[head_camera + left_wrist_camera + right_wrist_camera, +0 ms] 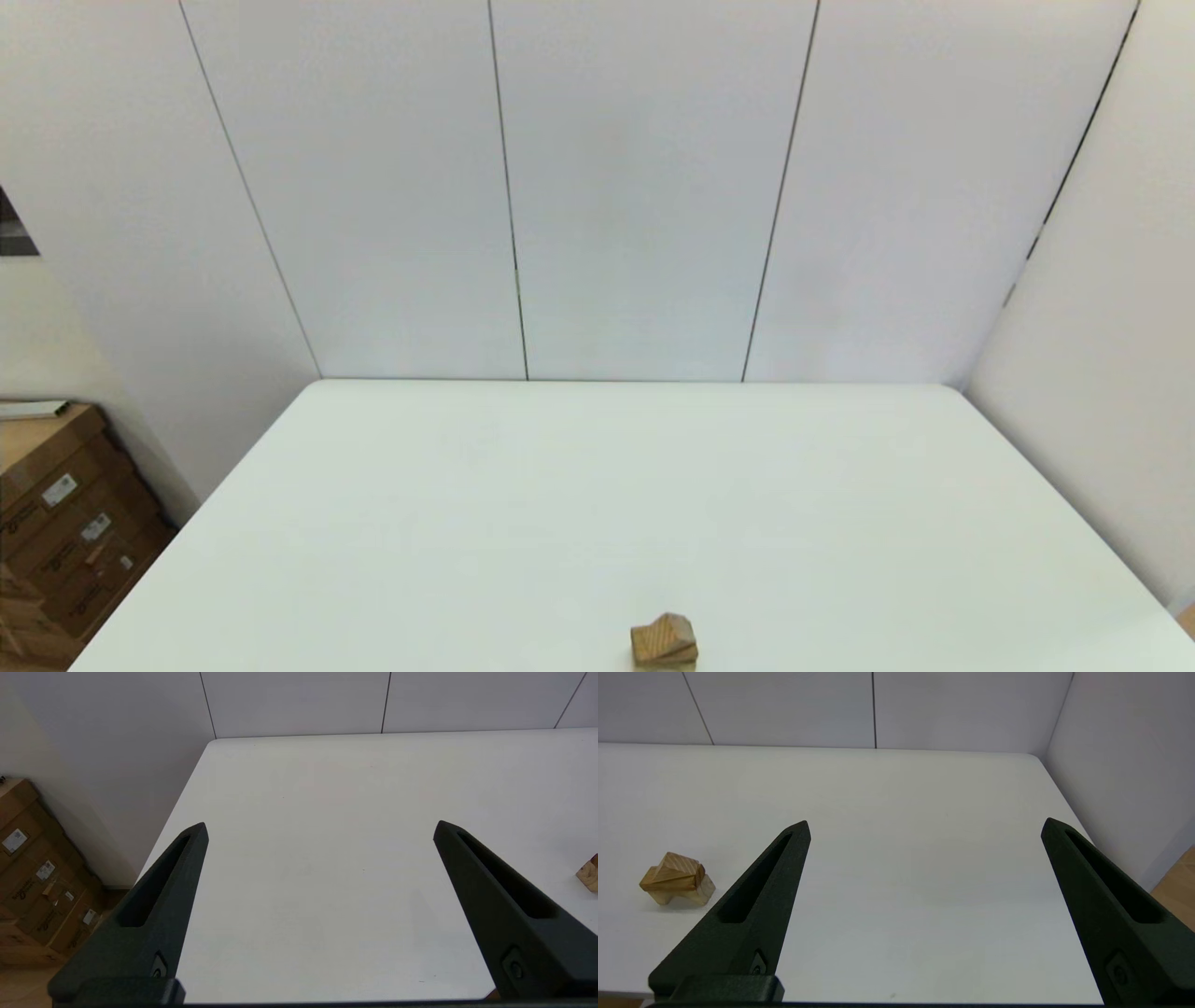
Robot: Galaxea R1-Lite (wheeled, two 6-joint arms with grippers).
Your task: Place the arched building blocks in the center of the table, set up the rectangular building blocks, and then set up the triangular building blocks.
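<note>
Standing stacked near the tabletop's (597, 485) front edge: arched block (698, 895) lowest, darker rectangular slab (668, 884) across it, triangular wedge (682, 867) apparently topmost. Parked well apart, touching nothing: left gripper (320, 828) and right gripper (924, 826), fingers spread wide, holding nothing.

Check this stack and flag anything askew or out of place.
The three blocks sit stacked near the table's front edge. The triangular block on top looks turned at an angle to the rectangular block beneath it, above the arched block. Nothing is toppled. The left pincer and the right pincer are open, clear of the stack.
</note>
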